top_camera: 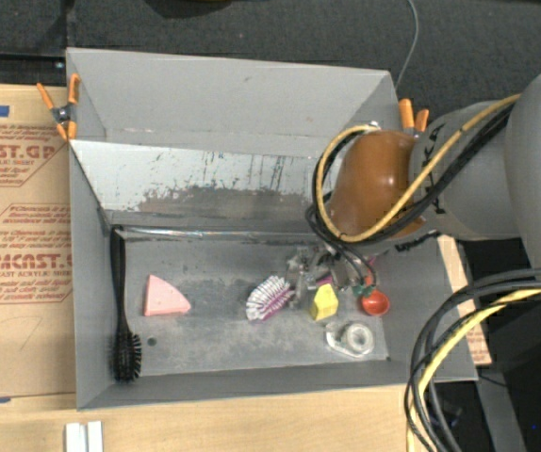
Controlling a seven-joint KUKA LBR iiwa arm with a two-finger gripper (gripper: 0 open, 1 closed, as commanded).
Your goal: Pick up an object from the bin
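One small yellow block is lying at the lower right of the bin, directly beneath the gripper. Whether the gripper is standing open or closed, or gripping anything, cannot be told. A pink-and-white bristle brush is lying just left of the block, a red round piece just right and a white ring below. A pink wedge and a black brush are lying well apart at left.
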